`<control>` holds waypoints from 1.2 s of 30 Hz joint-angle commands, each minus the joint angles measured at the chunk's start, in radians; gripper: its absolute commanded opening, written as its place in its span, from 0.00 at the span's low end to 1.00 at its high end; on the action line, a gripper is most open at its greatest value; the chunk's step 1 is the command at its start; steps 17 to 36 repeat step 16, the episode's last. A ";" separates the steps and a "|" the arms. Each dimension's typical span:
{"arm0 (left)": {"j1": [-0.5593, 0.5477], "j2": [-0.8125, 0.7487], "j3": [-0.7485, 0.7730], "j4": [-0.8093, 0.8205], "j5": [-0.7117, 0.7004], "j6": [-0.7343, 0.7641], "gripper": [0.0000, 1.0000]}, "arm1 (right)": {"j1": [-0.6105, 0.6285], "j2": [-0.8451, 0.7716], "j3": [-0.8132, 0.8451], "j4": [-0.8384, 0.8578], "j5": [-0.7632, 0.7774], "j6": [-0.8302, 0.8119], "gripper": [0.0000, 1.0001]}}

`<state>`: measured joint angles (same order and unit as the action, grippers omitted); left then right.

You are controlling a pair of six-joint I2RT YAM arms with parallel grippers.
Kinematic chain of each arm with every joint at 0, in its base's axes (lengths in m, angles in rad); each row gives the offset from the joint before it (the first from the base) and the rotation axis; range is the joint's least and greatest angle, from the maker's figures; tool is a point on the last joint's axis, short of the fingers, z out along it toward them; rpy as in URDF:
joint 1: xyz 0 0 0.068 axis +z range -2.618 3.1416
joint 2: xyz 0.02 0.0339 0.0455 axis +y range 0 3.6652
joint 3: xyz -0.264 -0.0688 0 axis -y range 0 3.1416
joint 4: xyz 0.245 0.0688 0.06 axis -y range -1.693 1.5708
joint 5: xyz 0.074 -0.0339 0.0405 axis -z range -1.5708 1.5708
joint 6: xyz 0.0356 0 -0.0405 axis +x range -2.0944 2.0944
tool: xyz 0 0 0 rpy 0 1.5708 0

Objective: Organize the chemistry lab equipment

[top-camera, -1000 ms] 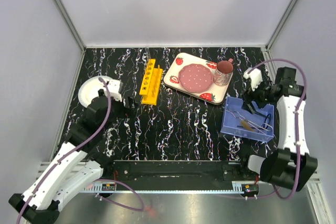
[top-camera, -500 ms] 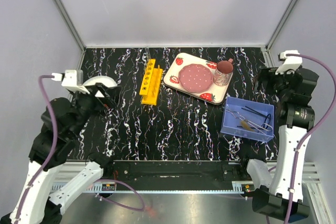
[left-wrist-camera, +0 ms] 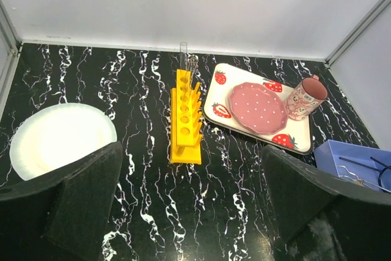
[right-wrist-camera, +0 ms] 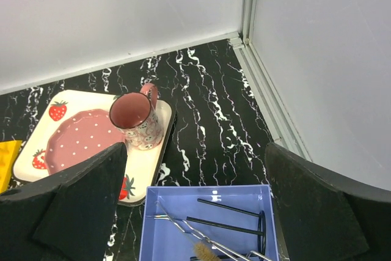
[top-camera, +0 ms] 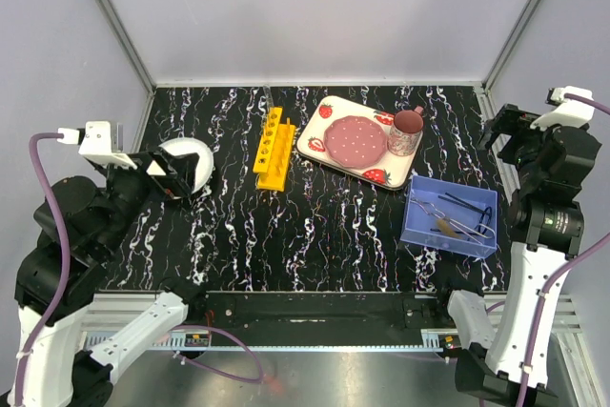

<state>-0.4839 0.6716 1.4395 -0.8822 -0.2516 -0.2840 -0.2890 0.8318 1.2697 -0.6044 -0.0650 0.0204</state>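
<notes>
From the top camera, my left pincer [top-camera: 157, 174] hangs high over the left side of the table, above a white plate [top-camera: 191, 157]. My right pincer [top-camera: 505, 132] hangs high at the far right. This view does not show how either set of jaws stands. The yellow rack [top-camera: 274, 148] stands left of the strawberry tray [top-camera: 329, 152], and the pink cup [top-camera: 407, 132] sits on the tray's right end. The blue bin [top-camera: 416, 221] lies near right with the slender tools inside it.

From the left wrist, my left pincer [left-wrist-camera: 190, 169] has its jaws wide apart with nothing between them. The rack [left-wrist-camera: 185, 120] is straight ahead, and a glass tube [left-wrist-camera: 183, 58] stands upright in its far end.

From the right wrist, my right pincer [right-wrist-camera: 195, 163] is also spread wide and empty. The bin [right-wrist-camera: 208, 189] is directly below it. Inside lie black rods [right-wrist-camera: 223, 206], the silver forceps [right-wrist-camera: 183, 227] and a tan piece [right-wrist-camera: 201, 250] cut off by the picture's edge.

I see no loose tool on the bare table, so I judge the sorting close to done, with both arms standing off between steps. If a tool does belong elsewhere, the next move is a straight drop of the right pincer into the bin. I would close it narrowly on one thin piece, away from the tangle.
</notes>
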 commanded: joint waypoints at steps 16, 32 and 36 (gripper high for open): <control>0.005 -0.064 0.002 -0.026 -0.067 0.037 0.99 | -0.001 0.010 0.112 -0.037 -0.047 0.020 1.00; 0.005 -0.064 0.002 -0.026 -0.067 0.037 0.99 | -0.001 0.010 0.112 -0.037 -0.047 0.020 1.00; 0.005 -0.064 0.002 -0.026 -0.067 0.037 0.99 | -0.001 0.010 0.112 -0.037 -0.047 0.020 1.00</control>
